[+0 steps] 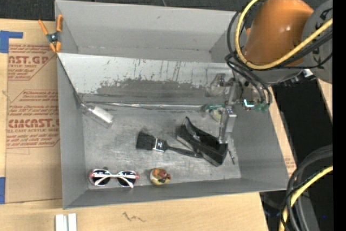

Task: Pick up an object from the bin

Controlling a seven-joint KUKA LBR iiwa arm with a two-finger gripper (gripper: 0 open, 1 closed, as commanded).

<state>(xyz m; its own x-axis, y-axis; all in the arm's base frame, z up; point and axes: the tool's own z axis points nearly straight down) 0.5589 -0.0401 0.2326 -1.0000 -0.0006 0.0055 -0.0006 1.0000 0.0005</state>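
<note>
The bin (70, 127) had its floor mostly bare across the back and middle, so the widest open room lay behind and to the view's left of the gripper (227, 152). That room ran as far as a clear tube (101, 114) lying near the left wall. The gripper stood low in the right part of the bin, hanging from the wrist under the orange cover (275, 30). The sloping right wall was near it on one side and the front wall was not far off. A black tool (204, 144), wedge-shaped and seemingly hinged, lay just beside the gripper and overlapped its tip in this view. Its long axis ran on a slant, the higher end pointing to the back left and the lower end to the front right, where the gripper met it. Whether the gripper was spread or closed could not be told, nor whether it had hold of the tool or only touched it. A brush (146, 140) lay to the left, its thin handle reaching toward the tool. Sunglasses (113, 177) and a small ball (160, 176) sat along the front wall, well apart from the gripper.
</note>
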